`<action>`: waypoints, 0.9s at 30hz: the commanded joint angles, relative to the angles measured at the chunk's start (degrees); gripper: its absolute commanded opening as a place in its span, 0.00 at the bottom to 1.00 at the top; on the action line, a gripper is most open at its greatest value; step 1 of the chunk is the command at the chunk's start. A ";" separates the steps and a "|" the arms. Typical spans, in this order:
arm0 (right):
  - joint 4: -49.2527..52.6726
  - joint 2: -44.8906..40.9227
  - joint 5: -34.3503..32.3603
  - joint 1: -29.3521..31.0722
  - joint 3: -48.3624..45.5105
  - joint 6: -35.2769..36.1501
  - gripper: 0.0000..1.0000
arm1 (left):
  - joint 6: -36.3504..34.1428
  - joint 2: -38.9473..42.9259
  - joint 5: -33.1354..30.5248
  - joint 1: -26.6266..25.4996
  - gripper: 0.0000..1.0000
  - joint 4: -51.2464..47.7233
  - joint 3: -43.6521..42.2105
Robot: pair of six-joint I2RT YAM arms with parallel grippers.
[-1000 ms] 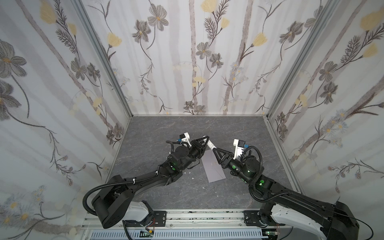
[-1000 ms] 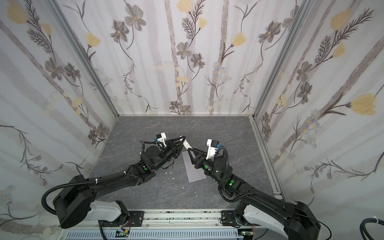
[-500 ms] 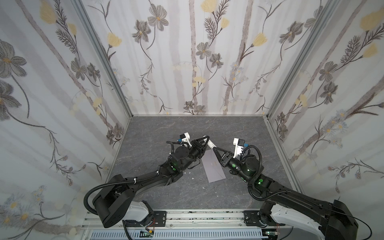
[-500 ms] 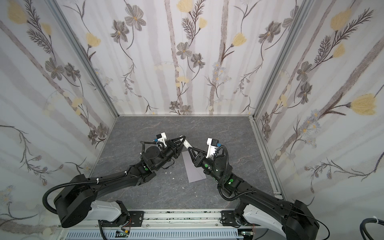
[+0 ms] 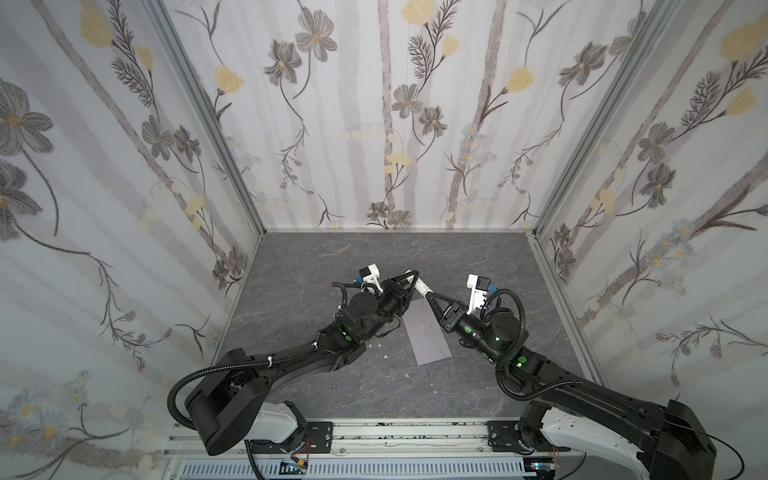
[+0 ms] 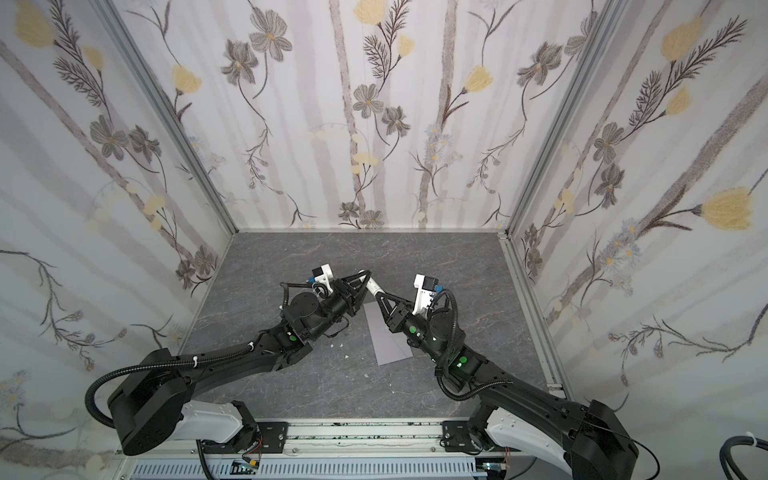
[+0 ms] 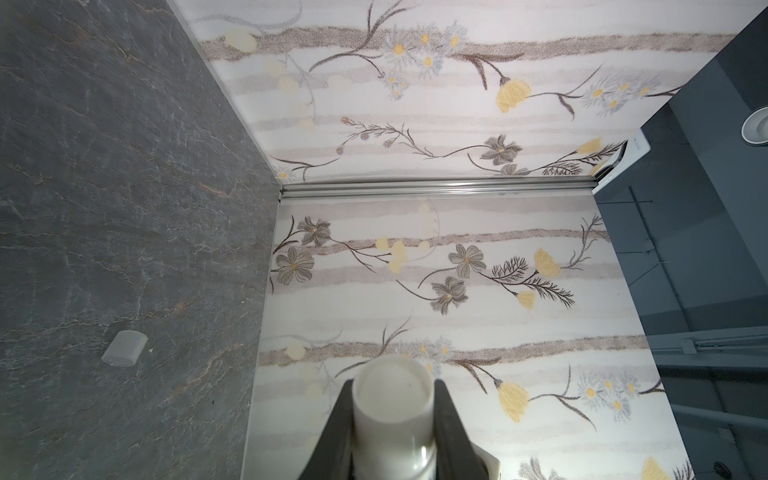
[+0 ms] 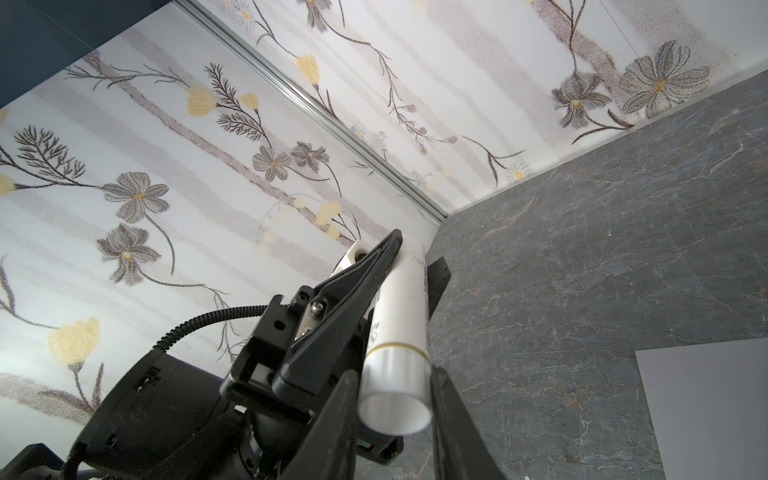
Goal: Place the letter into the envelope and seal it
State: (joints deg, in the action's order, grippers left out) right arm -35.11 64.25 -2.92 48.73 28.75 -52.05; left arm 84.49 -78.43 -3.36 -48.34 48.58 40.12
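L gripper (image 7: pixel 392 415): clenched on one end of the white glue stick (image 5: pixel 420 286), held in air.
R gripper (image 8: pixel 392 399): jaws pressed on both sides of the other end; I read it as grasping too.
envelope (image 5: pixel 428 332): flat on desk (image 5: pixel 332 257), just below the stick, untouched.
letter: not in view; can't tell if it's inside.
cap (image 7: pixel 124 348): small, loose on desk, well apart.
risk: if I release L before R's hold is firm, the stick drops; uneven pull could twist it out.

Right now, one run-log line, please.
left gripper: holds glue stick | right gripper: holds other end | envelope: flat on table | cap: lying loose
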 commanded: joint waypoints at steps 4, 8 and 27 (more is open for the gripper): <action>-1.03 0.52 0.90 -0.11 1.08 0.02 0.30 | 0.33 -0.27 0.54 -0.09 0.00 2.24 -0.05; -0.84 0.88 1.58 -0.13 1.57 0.13 0.28 | 0.59 -0.32 0.52 -0.04 0.00 2.29 -0.14; 0.46 0.55 0.35 -0.17 2.18 -0.02 0.17 | 2.09 -0.85 4.33 -0.09 0.28 2.39 0.72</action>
State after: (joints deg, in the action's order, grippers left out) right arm -33.17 65.01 -3.22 48.47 30.41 -52.01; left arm 85.93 -79.68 -2.87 -48.27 49.43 40.82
